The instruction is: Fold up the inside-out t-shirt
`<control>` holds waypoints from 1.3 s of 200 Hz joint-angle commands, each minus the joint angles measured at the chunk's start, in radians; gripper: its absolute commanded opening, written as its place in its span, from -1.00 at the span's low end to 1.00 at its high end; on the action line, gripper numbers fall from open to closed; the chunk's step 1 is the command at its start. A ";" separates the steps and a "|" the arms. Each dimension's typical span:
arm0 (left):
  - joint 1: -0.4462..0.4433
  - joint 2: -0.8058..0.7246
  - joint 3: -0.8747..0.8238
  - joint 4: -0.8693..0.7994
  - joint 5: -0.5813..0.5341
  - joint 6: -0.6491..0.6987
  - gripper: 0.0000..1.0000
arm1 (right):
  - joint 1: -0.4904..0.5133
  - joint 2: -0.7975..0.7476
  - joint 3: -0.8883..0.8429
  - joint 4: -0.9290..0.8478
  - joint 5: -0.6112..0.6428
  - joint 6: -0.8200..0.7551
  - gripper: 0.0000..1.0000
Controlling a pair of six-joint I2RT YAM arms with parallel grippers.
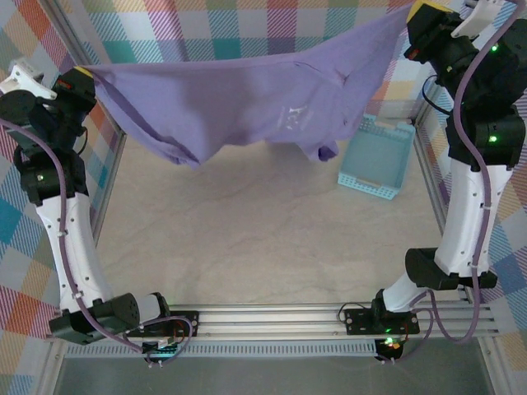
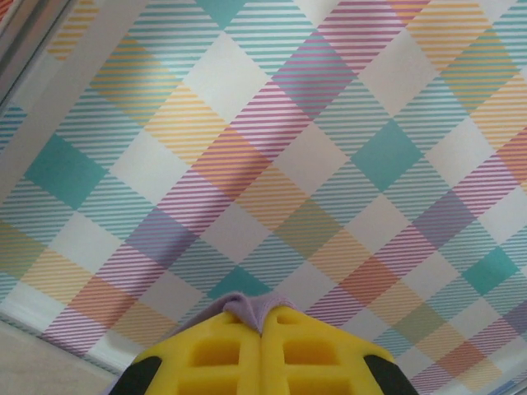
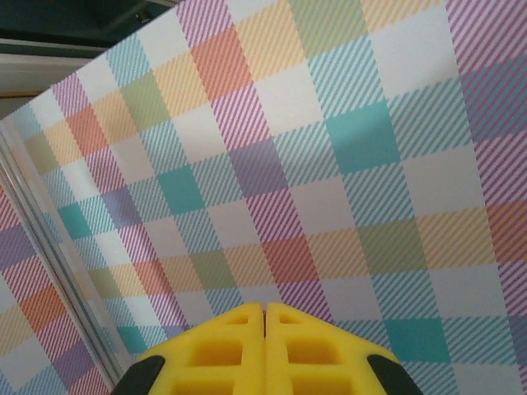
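The lavender t-shirt (image 1: 247, 99) hangs in the air, stretched across the back of the workspace between both raised arms, with its lower edge sagging above the table. My left gripper (image 1: 82, 76) holds the shirt's left corner. In the left wrist view its yellow fingers (image 2: 214, 354) are pressed together, and a fold of purple t-shirt fabric (image 2: 247, 306) is pinched at the tips of the left gripper (image 2: 263, 319). My right gripper (image 1: 418, 15) is high at the back right, where the shirt's other corner ends. The right gripper's (image 3: 264, 306) yellow fingers are shut, and no cloth shows at their tips.
A light blue slotted basket (image 1: 377, 160) sits on the table at the back right, below the shirt's right end. Plaid walls (image 1: 25, 247) enclose the sides and back. An aluminium rail (image 1: 280, 317) runs along the near edge between the arm bases.
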 commanded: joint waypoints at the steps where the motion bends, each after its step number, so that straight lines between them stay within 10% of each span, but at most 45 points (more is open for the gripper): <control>1: 0.015 0.108 0.069 -0.070 0.010 0.008 -1.00 | -0.008 0.034 0.010 0.051 0.011 -0.029 -1.00; 170: -0.016 0.764 1.003 -0.247 0.105 -0.030 -1.00 | -0.011 0.418 0.253 0.354 -0.047 0.042 -1.00; 232: -0.003 0.658 0.981 -0.158 0.122 0.059 -1.00 | -0.014 0.341 0.251 0.435 -0.065 -0.046 -1.00; 260: -0.009 0.495 0.663 -0.126 0.195 0.164 -1.00 | -0.013 0.274 0.122 0.307 -0.221 -0.058 -1.00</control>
